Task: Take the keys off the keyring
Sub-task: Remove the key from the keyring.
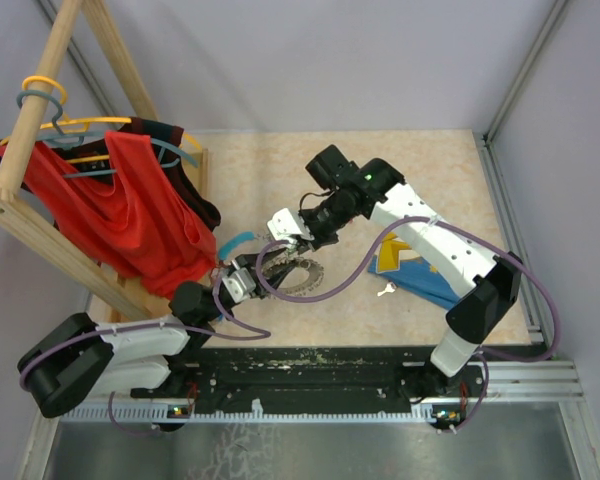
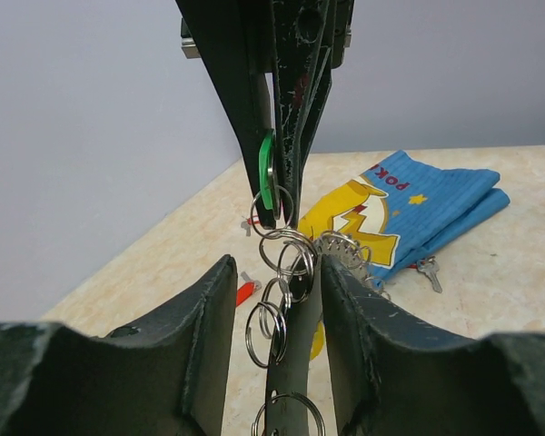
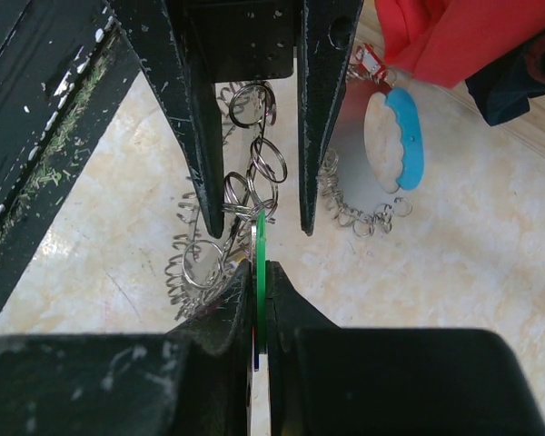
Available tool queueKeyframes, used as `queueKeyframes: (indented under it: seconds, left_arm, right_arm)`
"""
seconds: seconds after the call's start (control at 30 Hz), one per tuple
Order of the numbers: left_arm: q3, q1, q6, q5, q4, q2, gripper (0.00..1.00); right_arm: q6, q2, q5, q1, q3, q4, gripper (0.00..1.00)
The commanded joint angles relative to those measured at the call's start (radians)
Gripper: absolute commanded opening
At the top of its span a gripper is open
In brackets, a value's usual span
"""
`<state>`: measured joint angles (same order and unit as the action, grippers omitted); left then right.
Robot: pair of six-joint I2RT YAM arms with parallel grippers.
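Note:
The keyring (image 1: 298,273), a grey band fringed with silver loops, is held up between both grippers. My right gripper (image 3: 262,282) is shut on a green key tag (image 3: 261,259), which hangs on a short chain of silver rings (image 3: 254,173). In the left wrist view the same green tag (image 2: 266,173) shows above, pinched in the right gripper (image 2: 277,213). My left gripper (image 2: 277,268) stands open around the keyring's band (image 2: 295,363) and its rings. The band leans against the right-hand finger (image 2: 363,345), with a gap on the other side. A red-tagged key (image 2: 245,292) lies loose on the table.
A blue and yellow cloth (image 1: 415,268) lies right of the keyring, with a silver key (image 1: 385,290) beside it. A wooden rack (image 1: 40,120) with hangers and red clothing (image 1: 145,210) fills the left. A blue handle lies near the red cloth.

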<state>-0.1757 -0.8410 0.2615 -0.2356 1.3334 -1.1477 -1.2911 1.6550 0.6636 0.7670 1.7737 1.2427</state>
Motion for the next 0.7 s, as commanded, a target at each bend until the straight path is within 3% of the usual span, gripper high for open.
queueKeyframes:
  seconds: [0.0, 0.4, 0.67]
  left_arm:
    - [0.007, -0.003, -0.003, 0.018, 0.026, 0.010, 0.49]
    - [0.004, -0.003, -0.011, -0.010, 0.052, 0.002, 0.51]
    - [-0.005, -0.004, -0.015, -0.070, 0.048, -0.016, 0.47]
  right_arm:
    - [-0.023, -0.060, 0.070, -0.008, 0.000, -0.009, 0.00]
    - [-0.034, -0.057, 0.077, -0.006, -0.017, -0.012, 0.00]
    - [-0.039, -0.054, 0.082, -0.003, -0.008, -0.007, 0.00]
